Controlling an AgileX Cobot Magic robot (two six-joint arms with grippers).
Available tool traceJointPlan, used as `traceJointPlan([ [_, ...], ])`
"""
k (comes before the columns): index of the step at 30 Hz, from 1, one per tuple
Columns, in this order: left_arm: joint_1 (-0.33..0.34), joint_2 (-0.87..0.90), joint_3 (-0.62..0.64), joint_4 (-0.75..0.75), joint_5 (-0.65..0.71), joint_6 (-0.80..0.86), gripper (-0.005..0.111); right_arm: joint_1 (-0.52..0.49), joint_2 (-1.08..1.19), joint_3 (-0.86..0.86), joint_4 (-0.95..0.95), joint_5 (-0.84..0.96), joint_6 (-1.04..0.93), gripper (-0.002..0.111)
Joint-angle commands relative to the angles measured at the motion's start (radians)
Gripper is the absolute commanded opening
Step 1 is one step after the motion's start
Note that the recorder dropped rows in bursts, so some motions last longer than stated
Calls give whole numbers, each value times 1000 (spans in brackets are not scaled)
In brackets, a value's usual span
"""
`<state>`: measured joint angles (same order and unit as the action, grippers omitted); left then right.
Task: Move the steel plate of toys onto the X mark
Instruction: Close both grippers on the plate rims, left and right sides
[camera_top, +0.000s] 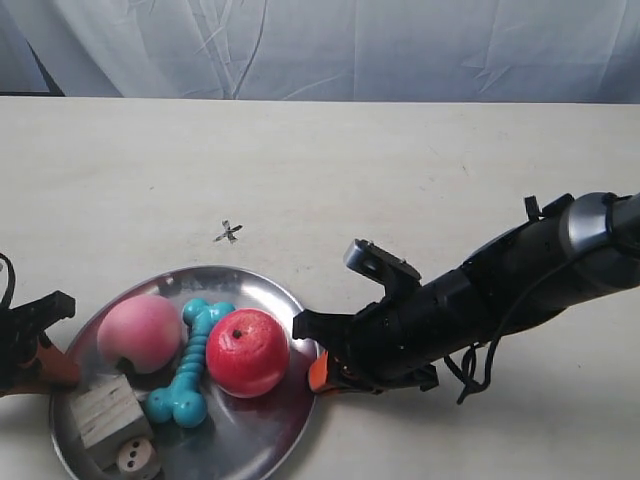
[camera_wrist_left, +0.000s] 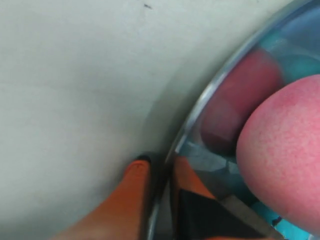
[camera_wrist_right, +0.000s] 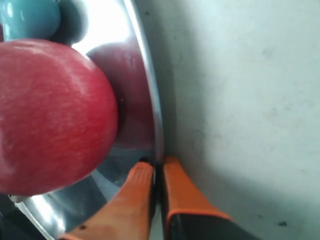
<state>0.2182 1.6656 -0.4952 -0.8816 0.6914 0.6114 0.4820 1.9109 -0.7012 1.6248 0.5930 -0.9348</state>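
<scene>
Because the pale table (camera_top: 450, 170) spans the whole exterior view, everything else is best placed against it by the clock. The dark right arm (camera_top: 500, 290) reaches in from three o'clock to the plate (camera_top: 255, 430), a shiny round dish sitting low at about seven o'clock on the table. The right gripper (camera_wrist_right: 157, 167) is nearly closed, with one orange finger inside the rim and one outside at the plate's three o'clock edge. The left gripper (camera_wrist_left: 160, 172) is pinched on the rim in the same narrow way at nine o'clock. The plate is thus held from both sides, though whether it has left the table cannot be told. Among the toys, the red apple (camera_top: 247, 352) sits nearest the right gripper and the wooden cube nearest the left. The teal bone (camera_top: 192, 365) lies between them with its long axis running roughly from one to seven o'clock. The wooden cube (camera_top: 104, 408) and the small die (camera_top: 133, 457) sit toward seven o'clock. The X mark (camera_top: 229, 233) lies just past twelve o'clock from the plate's middle, close beyond the far rim. The carry should therefore be a short move toward the far side and slightly right for both arms, which look about equally placed for it.
</scene>
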Motion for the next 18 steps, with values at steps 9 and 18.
traceJointPlan([
  [9, -2, 21, -16, -31, 48, -25, 0, 2, 0, -105, -16, 89, 0, -1],
  [18, -2, 21, -68, -71, 82, -25, 0, -6, 0, -194, -120, 89, 124, -1],
])
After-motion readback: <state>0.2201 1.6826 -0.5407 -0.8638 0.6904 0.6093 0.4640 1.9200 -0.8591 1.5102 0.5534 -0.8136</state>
